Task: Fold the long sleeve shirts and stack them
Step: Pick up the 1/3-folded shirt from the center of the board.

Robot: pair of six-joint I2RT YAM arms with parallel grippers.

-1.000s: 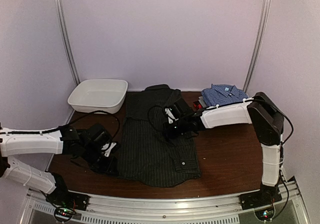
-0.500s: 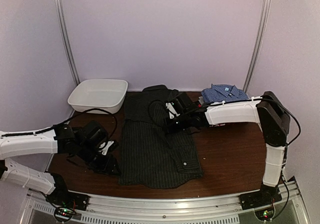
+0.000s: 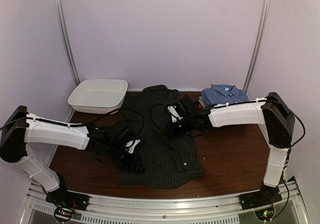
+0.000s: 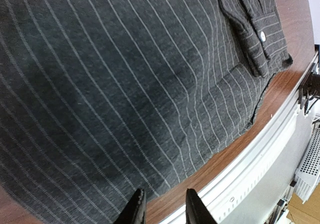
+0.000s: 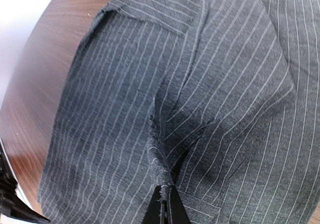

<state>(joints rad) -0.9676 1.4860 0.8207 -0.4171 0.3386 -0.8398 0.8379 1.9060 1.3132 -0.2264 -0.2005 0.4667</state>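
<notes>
A black pinstriped long sleeve shirt (image 3: 160,149) lies spread on the brown table (image 3: 225,154), partly folded, with a buttoned cuff (image 4: 257,39) near its lower right corner. My left gripper (image 3: 132,155) hovers over the shirt's lower left hem; in the left wrist view its jaws (image 4: 163,211) stand open with only cloth edge and wood under the gap. My right gripper (image 3: 170,129) is shut on a pinched ridge of the pinstriped cloth (image 5: 162,154) near the shirt's middle. A folded blue checked shirt (image 3: 224,94) sits at the back right on a stack, with a red-black layer (image 3: 196,104) showing under it.
A white plastic tub (image 3: 98,95) stands at the back left of the table. A metal rail (image 4: 260,159) runs along the table's near edge, close to the shirt's hem. Walls close in behind and at both sides.
My left arm has swung right from the table's left side onto the shirt's lower left part, and its jaws have opened. The right gripper stayed shut on the cloth, shifting slightly.
</notes>
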